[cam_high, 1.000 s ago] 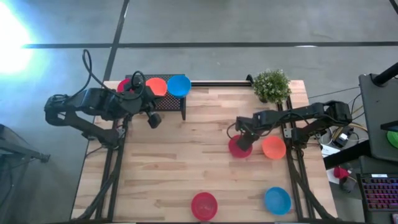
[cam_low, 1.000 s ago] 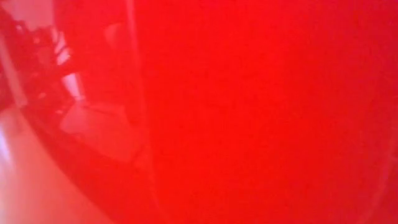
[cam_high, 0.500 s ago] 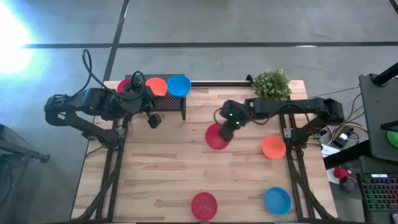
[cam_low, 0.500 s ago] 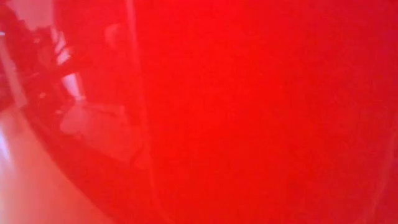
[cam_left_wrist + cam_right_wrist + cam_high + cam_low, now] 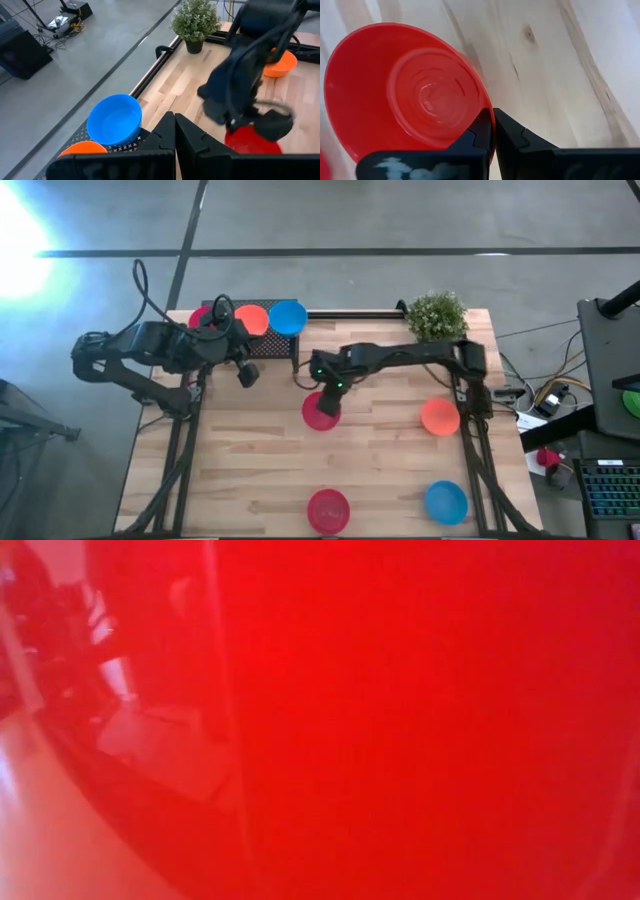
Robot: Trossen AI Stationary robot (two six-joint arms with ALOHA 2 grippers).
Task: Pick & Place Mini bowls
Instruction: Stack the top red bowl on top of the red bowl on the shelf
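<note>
My right gripper (image 5: pixel 492 131) pinched shut on small red plastic bowl's (image 5: pixel 320 411) rim, mid-table; black mesh rack (image 5: pixel 268 345) w/ blue bowl (image 5: pixel 288 317) nearby, left gripper (image 5: pixel 175 142) closed there.

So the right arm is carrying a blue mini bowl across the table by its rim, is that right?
Not blue. The right gripper is shut on the rim of a red mini bowl, as the right wrist view shows. The rest stands: the high view shows the bowl mid-table.
</note>
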